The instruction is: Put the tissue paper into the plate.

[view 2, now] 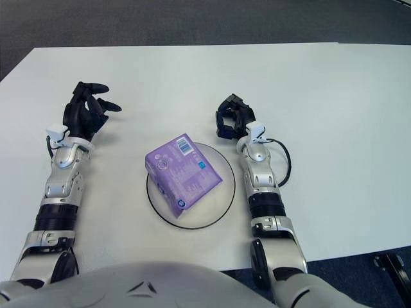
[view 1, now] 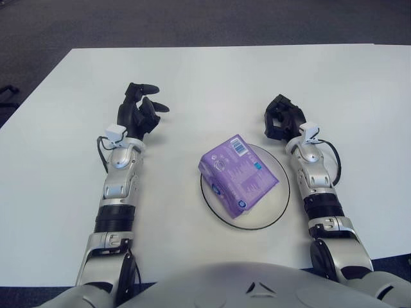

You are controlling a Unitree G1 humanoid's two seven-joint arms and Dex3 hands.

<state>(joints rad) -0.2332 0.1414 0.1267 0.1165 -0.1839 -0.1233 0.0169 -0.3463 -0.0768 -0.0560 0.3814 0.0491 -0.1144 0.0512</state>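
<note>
Here your tissue pack (view 1: pixel 237 174) hides the plate's (view 1: pixel 277 204) left part; left robot hand (view 1: pixel 140 113) loosely spread, right robot hand (view 1: pixel 281 119) curled, both empty.

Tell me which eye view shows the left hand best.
The left eye view: the left hand sits well inside the picture there, fingers loosely curled and holding nothing, with white table on both sides. The right eye view shows the same hand in the same pose, only nearer the picture's left edge.

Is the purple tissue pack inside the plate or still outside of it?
Inside. The tissue pack lies on the plate, whose dark rim shows around it; neither hand touches it.
</note>
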